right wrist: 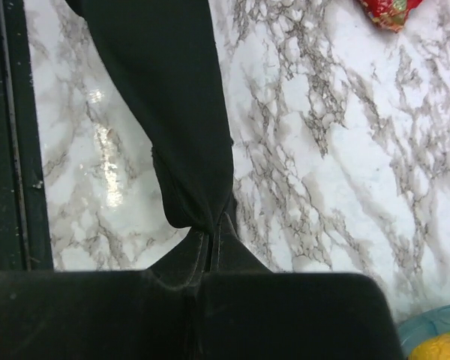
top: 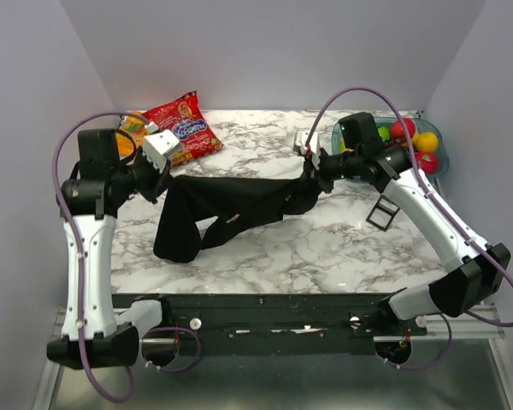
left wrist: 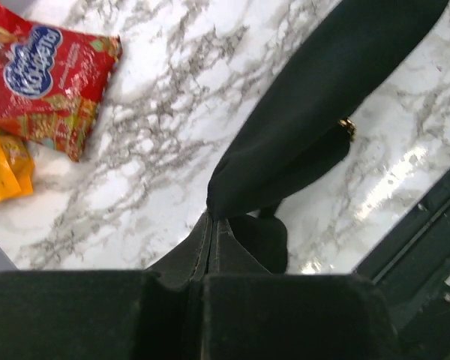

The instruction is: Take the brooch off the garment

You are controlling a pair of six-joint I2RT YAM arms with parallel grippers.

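Both arms have the garment (top: 239, 201) strung up between them like a hammock. The left gripper (top: 164, 186) is clenched on one bunched end and the right gripper (top: 312, 175) is pinching the other. The wrist views back that up: the left gripper (left wrist: 212, 232) and the right gripper (right wrist: 210, 236) both have their jaws tight together with black cloth squeezed in.

The left half of the shirt sags down onto the table (top: 325, 248), stopping short of the near edge and the black rail (top: 265, 312) there. There's plenty of bare marble to the near right of the cloth and in the far middle. The clutter is at the edges: a red snack bag (top: 184, 128) and an orange packet (top: 132, 126) far left, a bowl (top: 440, 162) of coloured balls in the far right corner, and a small black tray (top: 382, 212) beside the right arm.

From the top I can't really make out the brooch. The left wrist view does show the brooch (left wrist: 347, 126), a small gold glint on the edge of a fold partway along the stretched cloth, well clear of those fingers. The right wrist view only shows plain black cloth over marble.
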